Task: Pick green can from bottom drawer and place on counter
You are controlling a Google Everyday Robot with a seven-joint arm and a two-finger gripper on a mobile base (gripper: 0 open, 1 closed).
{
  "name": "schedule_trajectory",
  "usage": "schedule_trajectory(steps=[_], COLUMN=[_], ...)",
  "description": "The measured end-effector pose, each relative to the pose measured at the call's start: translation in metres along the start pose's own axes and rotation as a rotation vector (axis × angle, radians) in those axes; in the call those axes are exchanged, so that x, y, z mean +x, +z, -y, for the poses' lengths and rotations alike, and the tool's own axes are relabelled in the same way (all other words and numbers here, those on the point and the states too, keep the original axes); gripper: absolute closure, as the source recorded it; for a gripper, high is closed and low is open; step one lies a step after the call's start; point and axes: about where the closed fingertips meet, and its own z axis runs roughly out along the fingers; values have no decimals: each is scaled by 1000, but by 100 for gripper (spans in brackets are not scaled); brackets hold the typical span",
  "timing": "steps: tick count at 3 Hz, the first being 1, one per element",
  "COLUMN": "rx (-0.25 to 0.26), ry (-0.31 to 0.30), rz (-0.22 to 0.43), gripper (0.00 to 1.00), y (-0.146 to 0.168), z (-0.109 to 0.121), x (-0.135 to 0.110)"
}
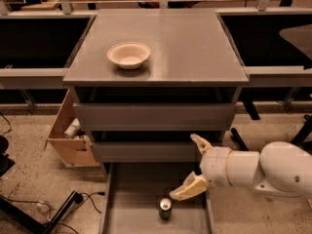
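Fingers (pixel 189 189) spread apart over bottom drawer (pixel 131 196), right side, beside green can (pixel 165 208).

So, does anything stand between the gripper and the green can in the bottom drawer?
Nothing visible does. The tan two-finger gripper hangs open close above and beside the small green metal can, which stands upright in the shallow grey bottom drawer; only bare drawer floor lies between.
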Motion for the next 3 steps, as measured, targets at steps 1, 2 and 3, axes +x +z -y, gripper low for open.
schedule_trajectory(steps=[1, 2, 3], rx=[39, 80, 81], ry=[-4, -60, -93], rz=[26, 25, 30], gripper=[0, 0, 0], y=[32, 64, 93], z=[6, 28, 47], x=[53, 115, 162])
